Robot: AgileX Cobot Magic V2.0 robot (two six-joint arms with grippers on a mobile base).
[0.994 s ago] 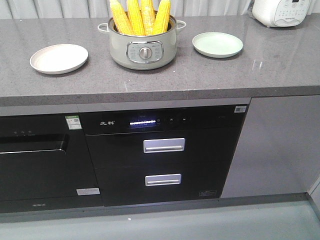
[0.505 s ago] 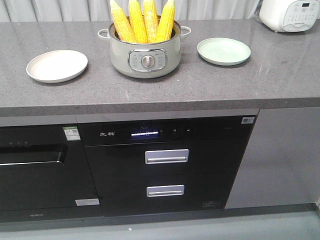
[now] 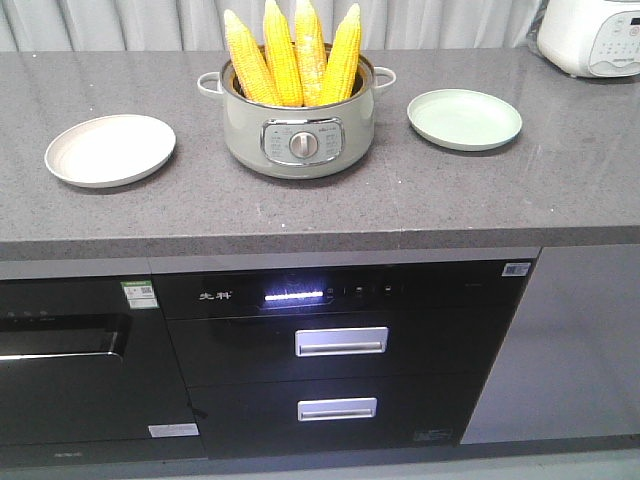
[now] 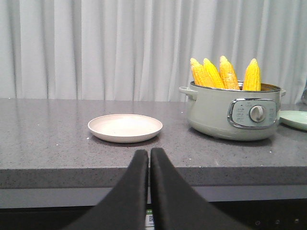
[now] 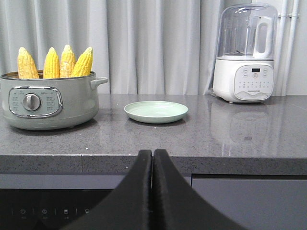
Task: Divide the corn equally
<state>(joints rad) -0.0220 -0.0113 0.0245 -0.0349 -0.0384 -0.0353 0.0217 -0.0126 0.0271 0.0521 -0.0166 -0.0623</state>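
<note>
Left end effector [image 4: 149,153] and right end effector [image 5: 152,153], closed, face countertop edge [image 4: 57,176].

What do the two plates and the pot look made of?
Cream plate and green plate: likely matte plastic or similar; dull sheen, no glaze glare. Pot: pale green semi-gloss shell, painted metal or plastic, can't tell; chrome-look trim around its dial.
</note>
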